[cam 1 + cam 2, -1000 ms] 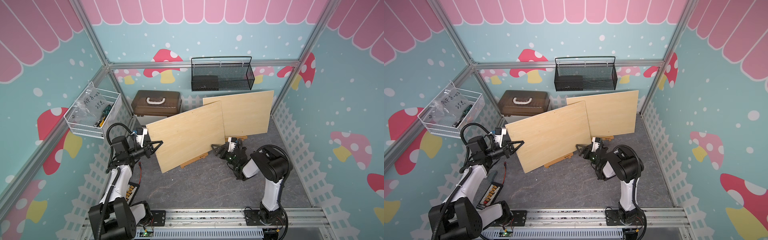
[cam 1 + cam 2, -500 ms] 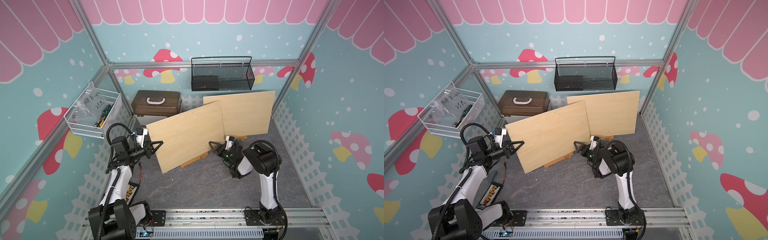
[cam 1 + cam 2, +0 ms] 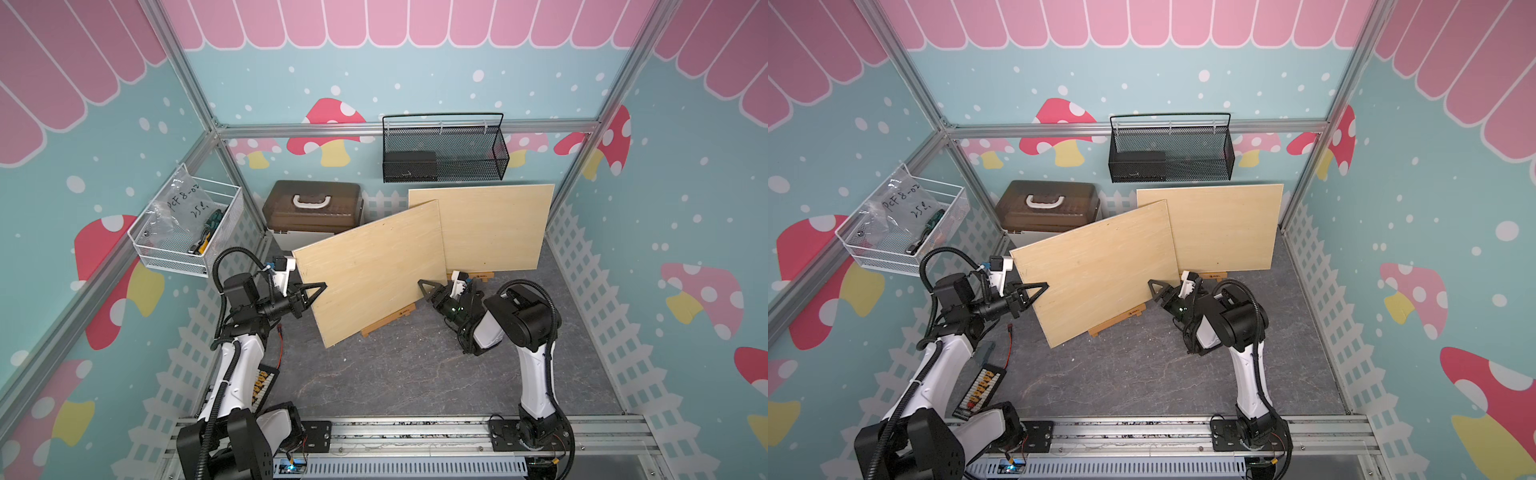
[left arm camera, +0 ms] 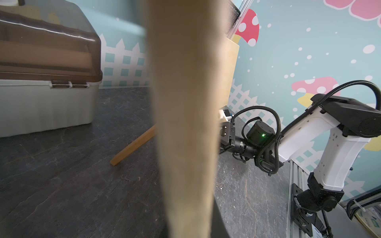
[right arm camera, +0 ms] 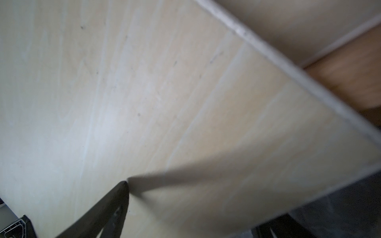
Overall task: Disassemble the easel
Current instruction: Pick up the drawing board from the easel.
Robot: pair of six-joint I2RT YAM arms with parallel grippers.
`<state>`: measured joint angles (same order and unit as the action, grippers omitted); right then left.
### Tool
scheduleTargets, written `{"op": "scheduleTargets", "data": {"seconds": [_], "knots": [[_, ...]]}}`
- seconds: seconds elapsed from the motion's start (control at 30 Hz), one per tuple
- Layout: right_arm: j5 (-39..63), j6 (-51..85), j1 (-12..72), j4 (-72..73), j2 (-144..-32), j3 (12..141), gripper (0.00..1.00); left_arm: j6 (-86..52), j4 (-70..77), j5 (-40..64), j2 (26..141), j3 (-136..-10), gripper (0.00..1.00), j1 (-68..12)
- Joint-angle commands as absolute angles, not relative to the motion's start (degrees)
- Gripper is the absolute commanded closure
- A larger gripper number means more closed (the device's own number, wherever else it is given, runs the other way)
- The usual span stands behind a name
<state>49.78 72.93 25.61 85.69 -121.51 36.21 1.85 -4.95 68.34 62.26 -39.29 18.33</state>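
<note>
Basket (image 3: 174,259) of white wire hangs on the wall well left of the front board (image 3: 370,270), off the floor, presumably to keep spares clear of the arms. In it is a clear bag (image 3: 178,208) with black handwriting, roughly "PCF 8-02", then "25" and a mark I can't make out.

Left gripper (image 3: 320,286) is pressed together on the front board's left edge, one finger across the face. In the left wrist view that edge fills the middle, blurred. My guess: it pins the board so it can't slide or tip while the far side is taken.

Box (image 3: 311,208), brown lid and white handle, sits behind the front board's upper left corner. Touching or not, I can't tell.

Front board stands askew, not square to the rear board (image 3: 494,224). Easel (image 3: 390,319) is almost all hidden behind the front board. Only a wooden ledge pokes out under its lower edge, with a dark stamp too small to read.

Right gripper (image 3: 424,285) is at the front board's lower right corner. The right wrist view shows one finger (image 5: 103,212) at the face, set wide off centre, its mate hidden. The jaws read as spread around the edge, not clamped, likely lining up a two-handed lift off the ledge.

Rear board leans behind and right of the front board, on a second ledge (image 3: 478,274). Black mesh basket (image 3: 465,158) hangs on the wall above, with no lettering legible.
</note>
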Motion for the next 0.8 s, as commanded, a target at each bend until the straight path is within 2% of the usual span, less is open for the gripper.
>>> {"op": "scheduleTargets", "data": {"seconds": [0.0, 0.77], "knots": [[48.8, 73.0, 26.0, 107.0, -117.2, 38.4, 0.11, 6.6, -10.5, 57.0, 62.2, -37.1, 1.0, 18.5], [49.0, 71.5, 26.0, 107.0, -109.4, 41.0, 0.13, 3.8, -8.4, 58.0, 55.8, -35.3, 1.0, 16.4]]}}
